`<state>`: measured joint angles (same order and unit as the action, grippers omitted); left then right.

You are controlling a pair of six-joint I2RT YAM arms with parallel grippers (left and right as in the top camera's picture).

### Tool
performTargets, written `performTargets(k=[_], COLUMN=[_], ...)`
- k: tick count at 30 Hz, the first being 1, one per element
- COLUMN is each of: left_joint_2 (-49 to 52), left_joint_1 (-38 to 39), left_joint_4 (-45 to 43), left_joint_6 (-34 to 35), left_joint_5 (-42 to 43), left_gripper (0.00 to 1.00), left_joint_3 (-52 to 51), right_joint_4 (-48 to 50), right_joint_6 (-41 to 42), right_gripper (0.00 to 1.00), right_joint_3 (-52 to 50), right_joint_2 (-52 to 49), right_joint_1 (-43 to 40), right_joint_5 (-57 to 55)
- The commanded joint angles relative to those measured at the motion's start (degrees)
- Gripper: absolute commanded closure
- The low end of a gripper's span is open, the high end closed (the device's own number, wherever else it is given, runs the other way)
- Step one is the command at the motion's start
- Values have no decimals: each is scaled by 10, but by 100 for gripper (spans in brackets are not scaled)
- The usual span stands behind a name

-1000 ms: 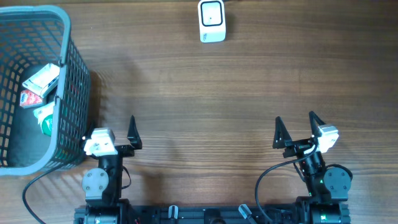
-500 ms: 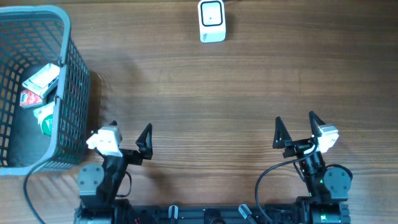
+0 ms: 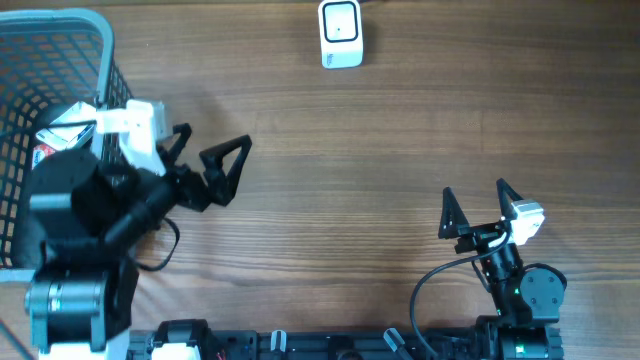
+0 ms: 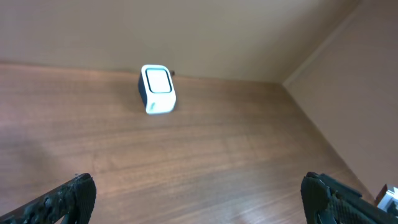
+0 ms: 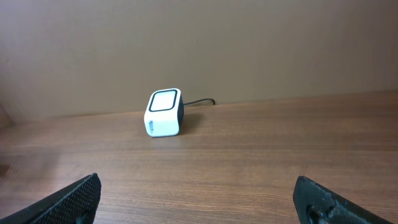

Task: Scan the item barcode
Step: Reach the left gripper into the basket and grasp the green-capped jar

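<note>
The white barcode scanner (image 3: 341, 33) stands at the table's far edge, and both wrist views show it ahead (image 4: 157, 89) (image 5: 164, 112). The items lie in the grey mesh basket (image 3: 20, 45) at the far left. My raised left arm covers most of them, leaving a white carton corner (image 3: 62, 124) showing. My left gripper (image 3: 215, 142) hangs open just right of the basket, pointing right, and nothing lies between its fingers (image 4: 198, 186). My right gripper (image 3: 474, 190) rests open and empty near the front right (image 5: 198, 185).
The basket's right wall (image 3: 118, 90) lies directly under the left arm. A dark cable runs from the scanner's back (image 5: 199, 102). Bare wooden table (image 3: 380, 140) spreads between the grippers and the scanner.
The left arm has lifted off the front edge and swung up and forward, over the basket's right side. Its jaws stayed open. The right arm has not moved.
</note>
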<state>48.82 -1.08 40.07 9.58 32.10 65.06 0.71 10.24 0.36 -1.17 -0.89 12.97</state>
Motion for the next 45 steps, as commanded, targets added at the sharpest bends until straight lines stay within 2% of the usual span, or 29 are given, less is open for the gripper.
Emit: performTargets(k=[1,3,7,10,12,15,19,21,27,33,39,45], left_joint_2=[29,51,107,187,240,305,383,421,522,582,612,643], left_joint_1=[-12,-45,-129,-224,-291,-387,-443,-444,-444,-417,-369,-363], left_joint_4=[-17,-17,-4,62,114,158,220,256,325,328,328,326], left_joint_6=[106,200,214,223,262,332,332,333,331,331,334,334], left_joint_5=[-57,-143,-149,-149,-158,-157,-191,-229,-254,-259,-328,-329], left_gripper=[0,0,0,0,0,0,0,0,0,0,0,0], left_joint_3=[10,40,134,237,281,285,285,285,283,278,278,257], right_joint_4=[2,2,3,2,2,2,2,2,2,2,3,2], right_joint_6=[4,4,4,4,4,4,4,4,4,4,4,4], right_gripper=[0,0,0,0,0,0,0,0,0,0,0,0], right_joint_3=[0,0,0,0,0,0,0,0,0,0,0,0], right_joint_2=[1,1,1,1,1,1,1,1,0,0,0,0], right_joint_1=[3,3,3,3,3,3,3,3,3,3,3,3], right_joint_5=[-8,-8,-8,-8,-8,-8,-8,-8,-8,-8,-8,-8])
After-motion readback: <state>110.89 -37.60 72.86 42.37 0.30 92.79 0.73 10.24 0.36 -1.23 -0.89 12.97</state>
